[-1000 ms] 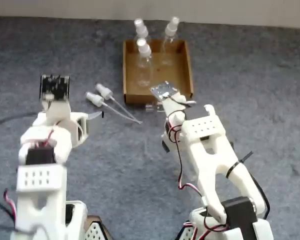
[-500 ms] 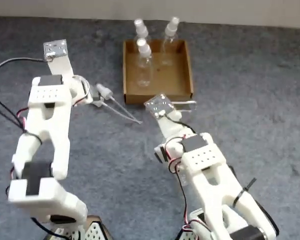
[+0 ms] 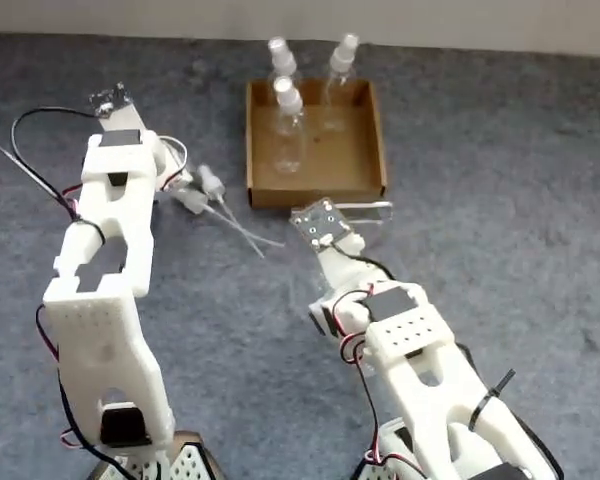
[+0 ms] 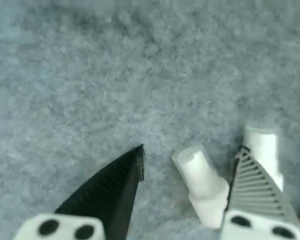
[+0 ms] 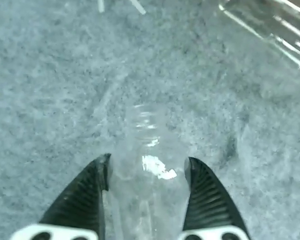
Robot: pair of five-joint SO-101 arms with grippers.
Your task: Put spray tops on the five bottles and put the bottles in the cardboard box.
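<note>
Two white spray tops (image 3: pixel 202 190) with long dip tubes lie on the grey carpet left of the cardboard box (image 3: pixel 368 150). My left gripper (image 3: pixel 180 190) is open over them; in the left wrist view one spray top (image 4: pixel 200 177) lies between the fingers of the left gripper (image 4: pixel 190 150), the other spray top (image 4: pixel 262 147) just outside the grey finger. My right gripper (image 5: pixel 147 159) is shut on a clear capless bottle (image 5: pixel 146 172) in front of the box. A second clear bottle (image 3: pixel 365 212) lies on its side by the box's front wall. Three capped bottles (image 3: pixel 288 125) stand upright at the box.
The dip tubes (image 3: pixel 242 225) stretch across the carpet toward the right arm (image 3: pixel 410 340). Open carpet lies to the right of the box and between the two arms. A pale wall edge runs along the far side.
The left arm came down to the spray tops, nudging them slightly. The right arm barely moved; the lying bottle by the box stayed in sight.
</note>
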